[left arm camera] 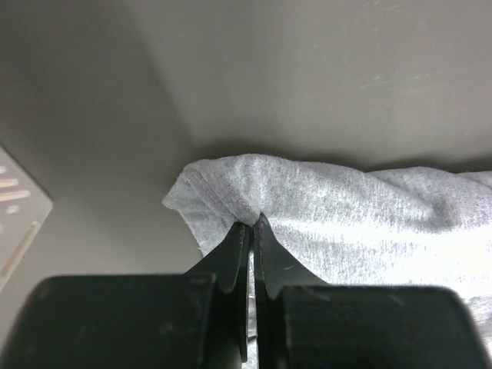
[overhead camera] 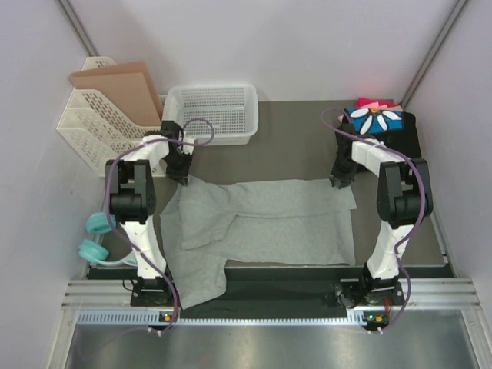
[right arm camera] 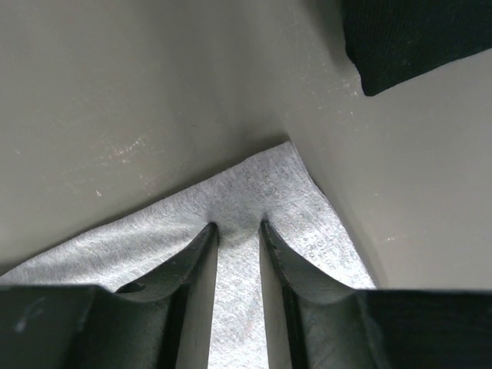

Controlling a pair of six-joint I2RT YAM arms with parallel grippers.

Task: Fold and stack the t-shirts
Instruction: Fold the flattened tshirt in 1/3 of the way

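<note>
- Dark matting covered the table (overhead camera: 300, 154) between pale walls. You saw it from above and from each wrist.
- Grey t-shirt (overhead camera: 269, 219): it lay spread on the matting between the two arms. Its long axis ran left to right, and one part trailed down toward the left arm's base at the near edge.
- Left gripper (left arm camera: 252, 223): it sat at the shirt's far-left corner with its jaws clenched on a small pinch of the hem, which puckered upward between them.
- Right gripper (right arm camera: 238, 227): it sat at the far-right corner with its jaws a little apart. The tips pressed into the cloth and a flat strip of it lay in the gap. You could not tell from the wrist view whether any cloth was yet caught.
- Governing relation: the shirt's far edge spanned from one gripper to the other, and the body of the shirt lay on the base side of both. Each arm was nearest its own corner. You would likely have needed the right-hand grip secured first, then both corners carried together across the short axis toward the near edge.
- Folded t-shirts (overhead camera: 377, 119): these were stacked at the far right, just beyond the right gripper and apart from the grey shirt. The daisy-print one lay on top, with pink-red cloth showing behind it.
- White basket (overhead camera: 213, 114): it stood beyond the left gripper, clear of the cloth.
</note>
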